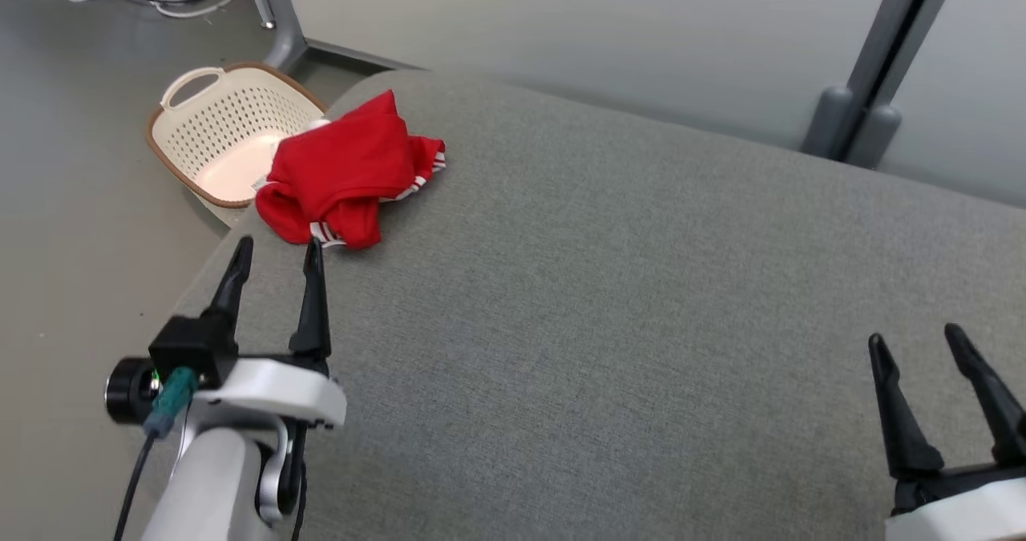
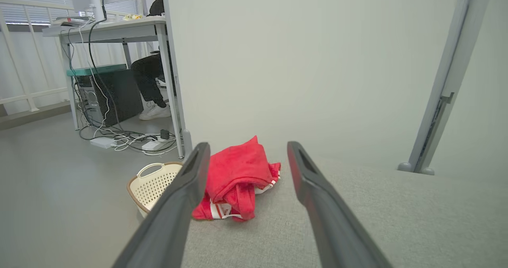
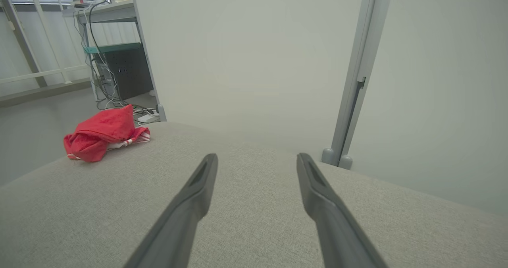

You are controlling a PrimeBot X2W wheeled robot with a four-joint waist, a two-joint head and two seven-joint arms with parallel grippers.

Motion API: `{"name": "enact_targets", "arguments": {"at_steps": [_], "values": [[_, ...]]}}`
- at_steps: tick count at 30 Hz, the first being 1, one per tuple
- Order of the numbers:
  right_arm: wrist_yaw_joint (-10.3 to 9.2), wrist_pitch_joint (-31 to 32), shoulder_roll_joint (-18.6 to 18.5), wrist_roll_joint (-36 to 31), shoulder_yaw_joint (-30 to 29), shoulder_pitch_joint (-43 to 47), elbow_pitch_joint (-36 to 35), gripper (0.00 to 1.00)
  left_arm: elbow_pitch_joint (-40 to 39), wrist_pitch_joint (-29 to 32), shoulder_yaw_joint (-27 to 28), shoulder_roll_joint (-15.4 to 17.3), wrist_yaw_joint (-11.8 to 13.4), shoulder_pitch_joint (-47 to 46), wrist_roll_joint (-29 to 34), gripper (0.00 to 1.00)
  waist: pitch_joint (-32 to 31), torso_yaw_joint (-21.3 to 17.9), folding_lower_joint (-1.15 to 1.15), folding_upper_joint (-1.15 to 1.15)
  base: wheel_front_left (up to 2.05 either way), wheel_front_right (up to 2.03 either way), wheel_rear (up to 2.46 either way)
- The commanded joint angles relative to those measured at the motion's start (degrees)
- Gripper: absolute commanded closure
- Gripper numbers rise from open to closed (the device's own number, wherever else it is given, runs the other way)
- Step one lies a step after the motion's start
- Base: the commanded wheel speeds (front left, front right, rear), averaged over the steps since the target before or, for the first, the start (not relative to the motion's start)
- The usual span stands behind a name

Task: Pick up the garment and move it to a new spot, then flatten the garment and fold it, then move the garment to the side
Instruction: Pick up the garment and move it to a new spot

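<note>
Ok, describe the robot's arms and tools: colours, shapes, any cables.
The left tool and right tool each have two long, tapering black fingers on a black base, set in a glossy white shell. The left wrist also carries a round black knob, a teal plug and a thin dark cable.

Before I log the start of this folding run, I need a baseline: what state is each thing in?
garment: crumpled in a heap, unfolded, lying on the grey surface, not held.
left gripper: open, holding nothing, pointing at the garment.
right gripper: open, holding nothing, over the grey surface, well away from the garment.
basket: upright on the floor beside the grey surface, nothing visible inside.
</note>
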Motion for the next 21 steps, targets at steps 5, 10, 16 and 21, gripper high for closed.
{"name": "enact_targets", "arguments": {"at_steps": [5,10,16,21], "values": [[-0.02,3.18,-3.14,-0.46,0.15,-4.82,-4.84,0.0,7.93,-0.25,1.51,-1.15,-1.57,-13.06,-1.5,0.0,12.85,-6.44,0.0,0.0,0.0,0.0,0.0],[-0.02,4.47,-4.43,-0.49,0.03,-7.62,-7.67,0.0,18.31,-0.01,3.06,0.17,-3.37,-22.32,-2.91,0.0,18.93,-9.32,0.0,0.0,0.0,0.0,0.0],[-0.02,4.43,-5.55,0.07,-0.16,-10.57,-8.82,0.0,35.12,2.67,5.02,3.84,-5.89,-34.13,-5.3,0.0,25.15,-12.06,0.0,0.0,0.0,0.0,0.0],[-0.02,3.47,-5.65,0.5,0.12,-12.33,-7.59,0.0,47.0,4.99,5.48,7.89,-6.23,-39.83,-5.68,0.0,27.15,-14.0,0.0,0.0,0.0,0.0,0.0]]}}
